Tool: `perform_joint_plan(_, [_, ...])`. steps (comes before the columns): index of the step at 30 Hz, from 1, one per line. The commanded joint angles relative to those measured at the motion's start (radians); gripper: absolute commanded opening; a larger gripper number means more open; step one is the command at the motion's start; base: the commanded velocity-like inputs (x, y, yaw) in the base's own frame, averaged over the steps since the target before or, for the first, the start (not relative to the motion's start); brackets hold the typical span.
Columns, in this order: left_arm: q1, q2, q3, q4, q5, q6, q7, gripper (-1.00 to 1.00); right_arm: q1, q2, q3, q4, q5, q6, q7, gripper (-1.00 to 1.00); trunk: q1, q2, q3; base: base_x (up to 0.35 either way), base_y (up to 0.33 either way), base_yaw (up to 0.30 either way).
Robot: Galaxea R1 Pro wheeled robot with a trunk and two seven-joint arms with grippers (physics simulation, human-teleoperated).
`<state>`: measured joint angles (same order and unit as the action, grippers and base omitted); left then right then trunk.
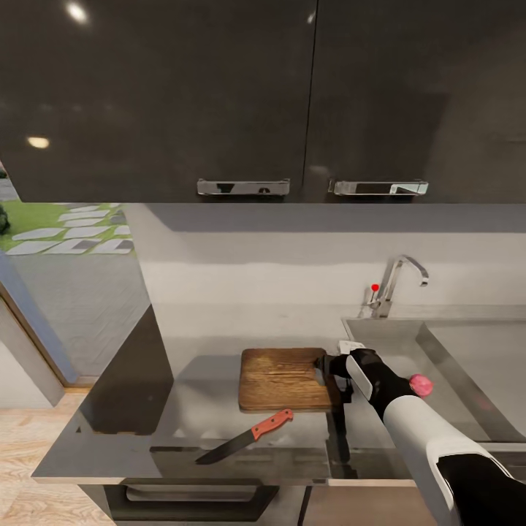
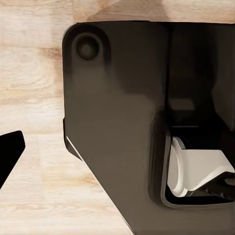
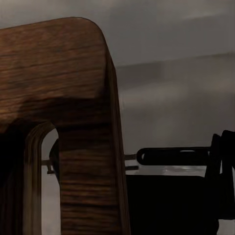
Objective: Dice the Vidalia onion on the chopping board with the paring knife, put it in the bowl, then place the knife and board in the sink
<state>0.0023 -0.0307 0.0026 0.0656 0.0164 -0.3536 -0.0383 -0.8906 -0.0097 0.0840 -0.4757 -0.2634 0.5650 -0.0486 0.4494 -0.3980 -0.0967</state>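
The brown chopping board (image 1: 281,378) lies on the glossy grey countertop (image 1: 183,416). My right gripper (image 1: 330,367) is at the board's right short end, by the handle slot. In the right wrist view the chopping board (image 3: 73,98) and its slot sit very close, and the frames do not show whether the fingers clamp it. The paring knife (image 1: 246,437), orange-red handle and dark blade, rests in front of the board. The pinkish Vidalia onion (image 1: 421,385) peeks out beside my right forearm at the sink (image 1: 475,380) edge. A fingertip (image 2: 11,149) of my left gripper hangs over the wood floor.
A chrome faucet (image 1: 398,281) stands behind the sink. A small white corner (image 1: 351,345) shows behind my right gripper. Black upper cabinets (image 1: 256,95) hang above the worktop. A dark panel (image 1: 128,380) closes the counter's left end. My dark base (image 2: 122,122) is in the left wrist view.
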Motion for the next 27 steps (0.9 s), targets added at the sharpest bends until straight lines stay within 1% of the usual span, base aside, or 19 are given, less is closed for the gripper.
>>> perform_joint_plan(1, [-0.001,0.000,0.001,0.002,0.002,-0.005,-0.003,1.00,-0.001,-0.001,0.007,-0.001,-0.008,0.004,-0.005,1.00,0.001,-0.002,-0.002,0.000,0.000,0.000])
perform_joint_plan(27, [-0.001,0.000,0.001,0.002,0.002,-0.005,-0.003,1.00,-0.001,-0.002,0.007,-0.012,-0.013,0.006,-0.004,1.00,0.001,-0.002,-0.002,0.000,0.000,0.000])
